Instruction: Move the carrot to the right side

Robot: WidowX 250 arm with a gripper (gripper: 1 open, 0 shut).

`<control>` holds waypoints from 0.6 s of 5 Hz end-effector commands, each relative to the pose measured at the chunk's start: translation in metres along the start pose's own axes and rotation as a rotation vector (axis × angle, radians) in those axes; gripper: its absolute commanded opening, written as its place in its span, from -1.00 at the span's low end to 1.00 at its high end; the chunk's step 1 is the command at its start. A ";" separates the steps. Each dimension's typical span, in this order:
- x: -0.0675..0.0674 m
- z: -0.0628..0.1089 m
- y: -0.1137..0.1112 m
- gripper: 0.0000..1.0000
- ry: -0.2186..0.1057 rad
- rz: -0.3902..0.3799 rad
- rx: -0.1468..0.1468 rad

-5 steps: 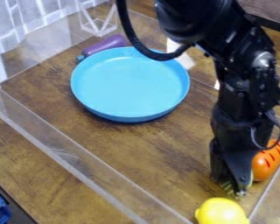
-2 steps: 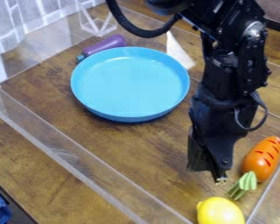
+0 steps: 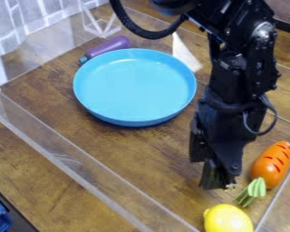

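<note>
The carrot (image 3: 274,161) lies on the wooden table near the right edge, orange with dark grooves, its pale green leafy top (image 3: 253,190) pointing toward the front. My gripper (image 3: 217,174) points straight down just left of the carrot and clear of it. Its fingers stand apart with nothing between them. The black arm rises from it to the top of the view.
A large blue plate (image 3: 135,86) sits left of centre. A purple eggplant toy (image 3: 108,48) lies behind the plate's far rim. A yellow lemon toy (image 3: 228,219) rests at the front, just below the carrot's leaves. A transparent wall (image 3: 62,154) runs along the left front.
The gripper has moved left off the carrot and risen slightly, leaving the carrot in full view on the table. Its fingers now stand wider apart.
</note>
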State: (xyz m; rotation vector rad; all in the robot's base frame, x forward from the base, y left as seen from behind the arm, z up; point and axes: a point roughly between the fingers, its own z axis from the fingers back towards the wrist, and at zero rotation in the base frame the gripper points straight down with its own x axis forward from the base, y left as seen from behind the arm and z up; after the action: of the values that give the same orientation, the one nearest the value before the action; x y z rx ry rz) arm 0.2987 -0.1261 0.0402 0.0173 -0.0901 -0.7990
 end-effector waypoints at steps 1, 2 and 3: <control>0.000 0.018 0.010 1.00 -0.063 0.046 0.020; -0.001 0.016 0.011 1.00 -0.078 0.078 0.027; -0.002 0.011 0.010 1.00 -0.090 0.108 0.025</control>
State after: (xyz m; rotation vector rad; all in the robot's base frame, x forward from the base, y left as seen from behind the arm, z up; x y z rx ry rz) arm 0.2980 -0.1209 0.0318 0.0016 -0.1176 -0.7068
